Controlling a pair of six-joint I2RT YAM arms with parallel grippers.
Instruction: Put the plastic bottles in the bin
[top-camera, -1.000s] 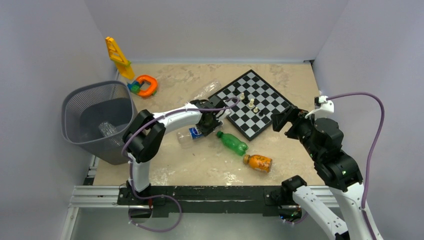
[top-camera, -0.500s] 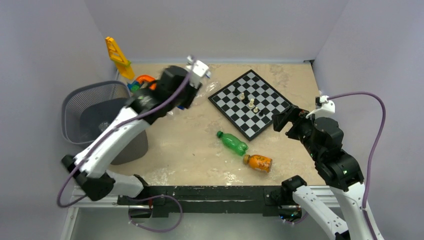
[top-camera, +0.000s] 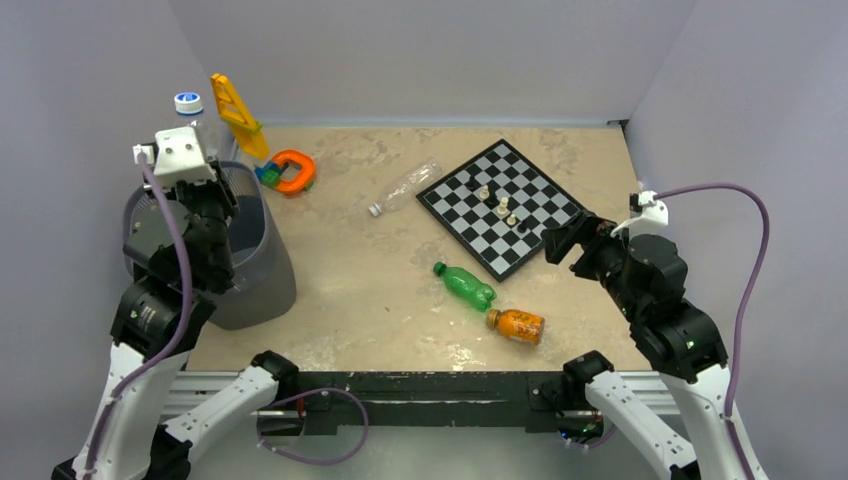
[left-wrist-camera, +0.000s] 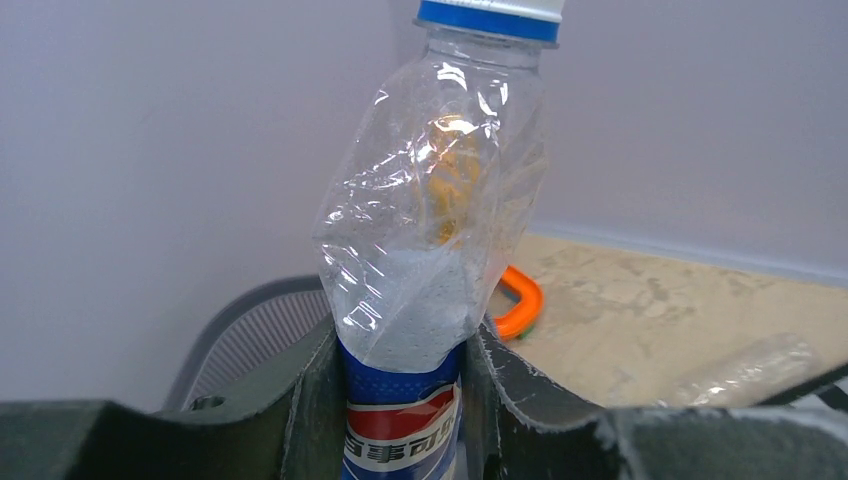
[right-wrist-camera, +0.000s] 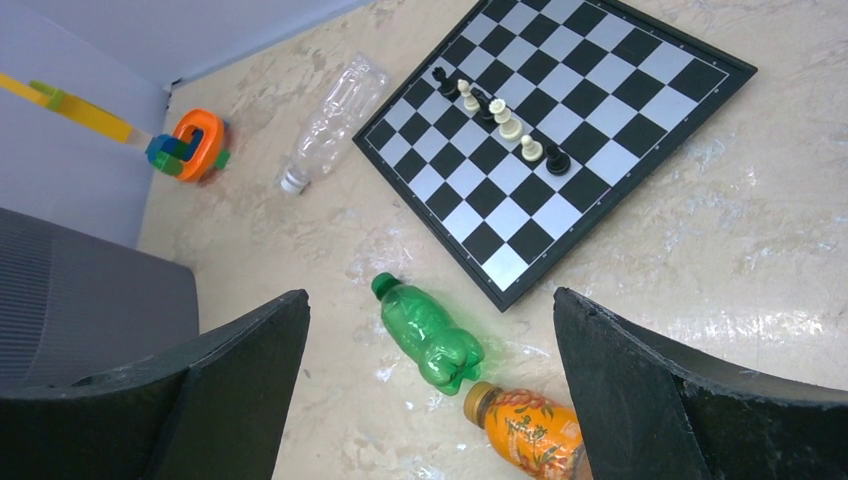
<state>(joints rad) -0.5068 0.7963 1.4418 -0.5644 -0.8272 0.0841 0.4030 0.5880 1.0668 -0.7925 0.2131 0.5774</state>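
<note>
My left gripper (left-wrist-camera: 400, 350) is shut on the clear bottle with the blue Pepsi label (left-wrist-camera: 430, 230) and holds it upright, blue cap up, over the dark grey wire-mesh bin (top-camera: 255, 280); the bin's rim (left-wrist-camera: 250, 315) shows just behind the fingers. In the top view the bottle (top-camera: 192, 115) sticks up above the left wrist. A clear bottle (top-camera: 403, 187) lies by the chessboard. A green bottle (top-camera: 465, 285) and a short orange bottle (top-camera: 517, 325) lie on the table. My right gripper (right-wrist-camera: 430, 300) is open and empty to the right of the green bottle (right-wrist-camera: 428, 333) and the orange bottle (right-wrist-camera: 525, 430).
A chessboard (top-camera: 500, 205) with a few pieces stands at the back right. An orange toy (top-camera: 290, 170) and a yellow toy (top-camera: 237, 115) sit behind the bin. My left arm hides most of the bin's inside. Walls close three sides.
My left arm lifted the Pepsi bottle off the middle of the table and swung it left and up, over the bin. The right arm has not moved.
</note>
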